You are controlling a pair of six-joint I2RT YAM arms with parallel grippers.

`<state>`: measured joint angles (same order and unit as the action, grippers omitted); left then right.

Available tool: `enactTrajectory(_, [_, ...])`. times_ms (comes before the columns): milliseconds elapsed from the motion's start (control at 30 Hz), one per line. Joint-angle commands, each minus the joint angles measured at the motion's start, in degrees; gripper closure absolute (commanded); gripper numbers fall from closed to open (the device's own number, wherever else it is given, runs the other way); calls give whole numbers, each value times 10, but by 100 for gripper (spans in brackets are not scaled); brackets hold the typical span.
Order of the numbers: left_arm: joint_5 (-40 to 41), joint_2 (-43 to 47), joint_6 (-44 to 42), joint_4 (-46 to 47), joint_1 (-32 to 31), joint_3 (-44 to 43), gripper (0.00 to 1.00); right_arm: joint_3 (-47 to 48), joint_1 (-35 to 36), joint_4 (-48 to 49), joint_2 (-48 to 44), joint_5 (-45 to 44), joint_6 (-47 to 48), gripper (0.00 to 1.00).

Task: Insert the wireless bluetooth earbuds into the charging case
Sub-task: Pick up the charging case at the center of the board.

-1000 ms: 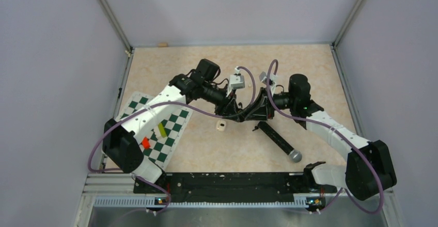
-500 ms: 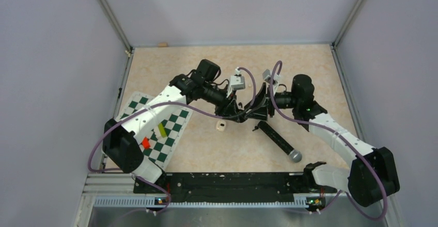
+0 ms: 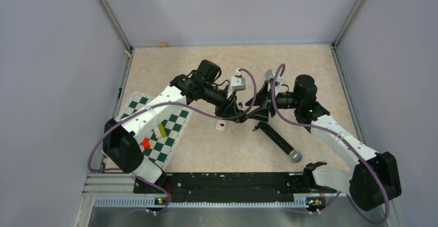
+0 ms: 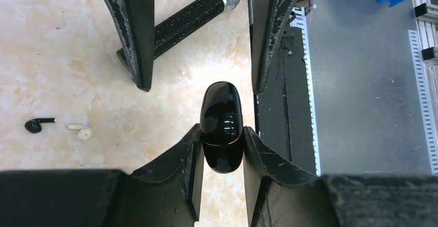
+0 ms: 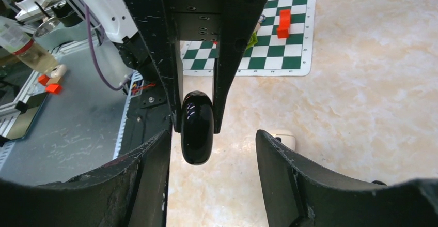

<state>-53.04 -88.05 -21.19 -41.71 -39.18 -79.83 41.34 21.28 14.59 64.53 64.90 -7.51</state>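
The left gripper [image 4: 221, 136] is clamped on the shut black charging case [image 4: 222, 110] above the bench [image 4: 62, 56], the right gripper [image 5: 213, 134] stands with its jaws apart at the case's free end, and the dark earbud [image 4: 37, 125] and white earbud [image 4: 81, 131] lie loose on the bench, so opening the case likely comes next.

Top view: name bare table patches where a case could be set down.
Free: the far strip of table; the near stretch between chessboard mat and microphone. Crowded: the centre, where left gripper and right gripper meet beside the white case.
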Motion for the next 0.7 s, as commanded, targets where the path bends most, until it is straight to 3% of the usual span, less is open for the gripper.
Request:
enactTrajectory(0, [-15,15,-11,-3,-3,-22,100,5,11,21,-14,38,12,39])
enactTrajectory(467, [-15,14,-16,-8,-6,-28,100,21,35,-49,22,34,71,39])
enactTrajectory(667, [-11,12,-17,-8,-8,-27,100,23,40,-50,28,47,67,50])
